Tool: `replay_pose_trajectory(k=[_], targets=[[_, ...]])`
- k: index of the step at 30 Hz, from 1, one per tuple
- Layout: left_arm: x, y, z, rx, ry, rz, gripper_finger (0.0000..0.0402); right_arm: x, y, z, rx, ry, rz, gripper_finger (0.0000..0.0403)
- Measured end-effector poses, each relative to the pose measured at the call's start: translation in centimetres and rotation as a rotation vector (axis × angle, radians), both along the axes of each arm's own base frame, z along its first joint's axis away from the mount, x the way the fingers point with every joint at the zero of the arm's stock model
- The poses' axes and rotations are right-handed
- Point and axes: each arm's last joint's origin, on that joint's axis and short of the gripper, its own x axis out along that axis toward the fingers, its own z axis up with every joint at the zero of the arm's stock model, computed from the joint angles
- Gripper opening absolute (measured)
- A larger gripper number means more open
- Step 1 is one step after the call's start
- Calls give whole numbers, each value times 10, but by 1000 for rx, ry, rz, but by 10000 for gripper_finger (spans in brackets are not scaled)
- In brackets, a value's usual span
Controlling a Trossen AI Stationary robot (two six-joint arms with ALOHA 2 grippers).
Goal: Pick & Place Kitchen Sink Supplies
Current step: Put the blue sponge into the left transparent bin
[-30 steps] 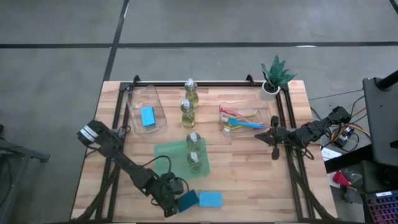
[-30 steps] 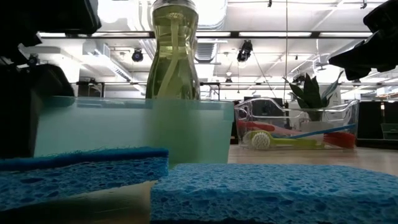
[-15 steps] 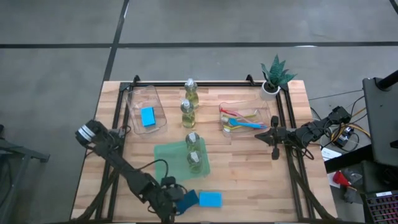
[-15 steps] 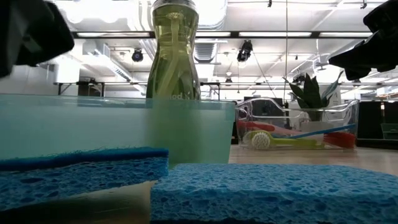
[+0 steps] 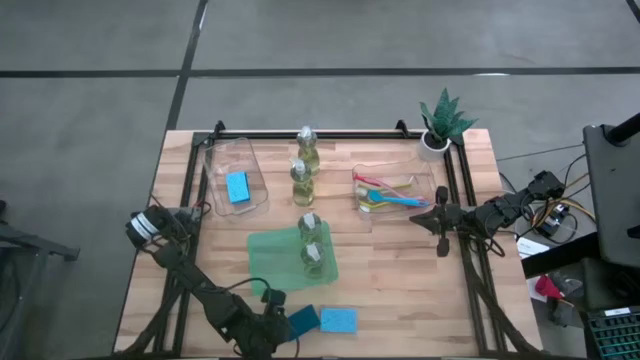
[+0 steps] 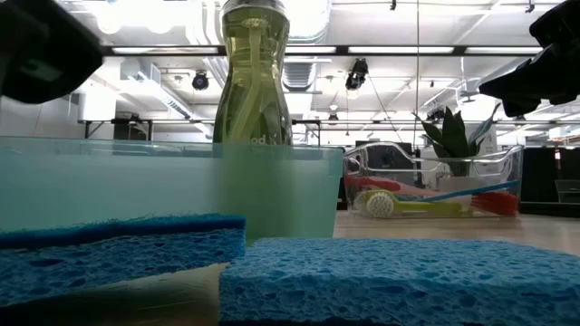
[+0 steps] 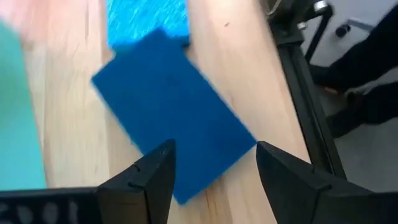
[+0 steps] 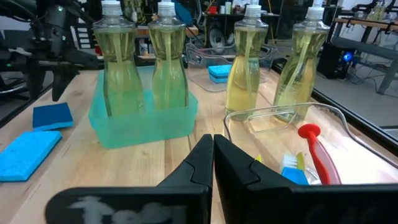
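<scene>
Two sponges lie at the near edge of the table: a dark blue sponge (image 5: 302,320) and a lighter blue sponge (image 5: 338,320) just beside it. From above we see the left gripper (image 5: 268,332) low at that edge, right next to the dark one. The left wrist view shows us the dark blue sponge (image 7: 177,115) lying flat and askew on the wood ahead of the two fingers (image 7: 155,171), which stand apart with nothing between them; its far corner overlaps the lighter blue sponge (image 7: 148,22).

A third sponge (image 5: 237,187) sits in the clear bin (image 5: 215,160) at the left rear. Two bottles (image 5: 312,245) stand in the green tray (image 5: 270,250) mid-table, and two more (image 5: 303,165) stand on the bare wood behind them. The right wrist view gives us a closer look than the top view: yellowish liquid and white caps on all four bottles (image 8: 168,53).

Brushes (image 5: 385,193) in red, yellow and blue lie in a second clear bin (image 5: 428,180) at the right, near a potted plant (image 5: 440,122) at the far corner. The right gripper (image 5: 441,222) hovers just beside that bin, its fingers pressed together on nothing.

At table height the two sponges (image 6: 390,276) fill our foreground
</scene>
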Motion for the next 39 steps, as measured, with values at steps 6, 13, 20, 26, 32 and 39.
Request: replay_pose_trajectory(k=[6,13,20,26,32,39], targets=[[0,-3,-1,125,-29,-198,213,0,0,0,0,0,0,8],[2,0,-4,263,-64,-369,213,0,0,0,0,0,0,8],[1,11,-19,257,-40,-381,213,0,0,0,0,0,0,8],[-1,12,-23,261,-39,-409,213,0,0,0,0,0,0,8],[1,16,-30,248,-37,-416,188,0,0,0,0,0,0,8],[4,12,-45,245,6,-446,86,0,0,0,0,0,0,8]])
